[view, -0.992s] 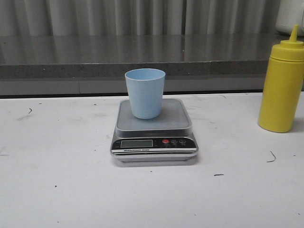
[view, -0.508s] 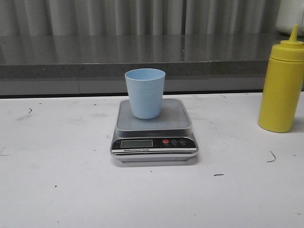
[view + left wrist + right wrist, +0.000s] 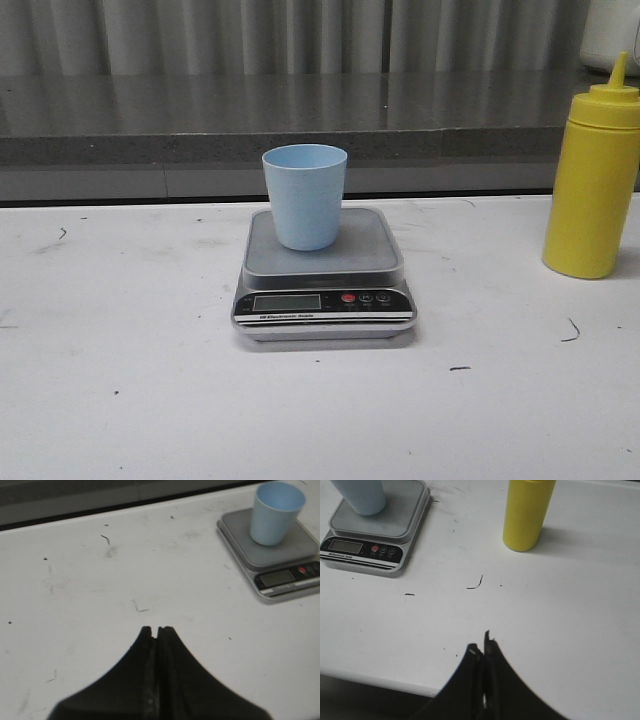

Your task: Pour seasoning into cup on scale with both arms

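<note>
White table [image 3: 120, 400], scuffed with small dark marks, bearing three objects. One yellow seasoning bottle [image 3: 592, 180] stands upright at the table's right edge in the front view, long axis vertical, pointed nozzle directed straight up; it sits well apart from the scale, and no label is visible on its body. One silver scale [image 3: 324, 272] lies flat at the table's centre, its display and button row facing the camera: one red button and two dark ones. A strip of print runs beneath the display; it appears to read "Electronic Scale", though the letters are too small to confirm. One pale blue cup [image 3: 305, 196] stands upright on the grey platform, mouth up, tapering toward its base, set toward the platform's rear. The left gripper [image 3: 157, 630] hangs above bare table, near side of the scale and to its left, fingers pressed together with nothing between them. The right gripper [image 3: 482, 647] hangs above bare table, nearer than the bottle, fingers likewise pressed together on nothing.
</note>
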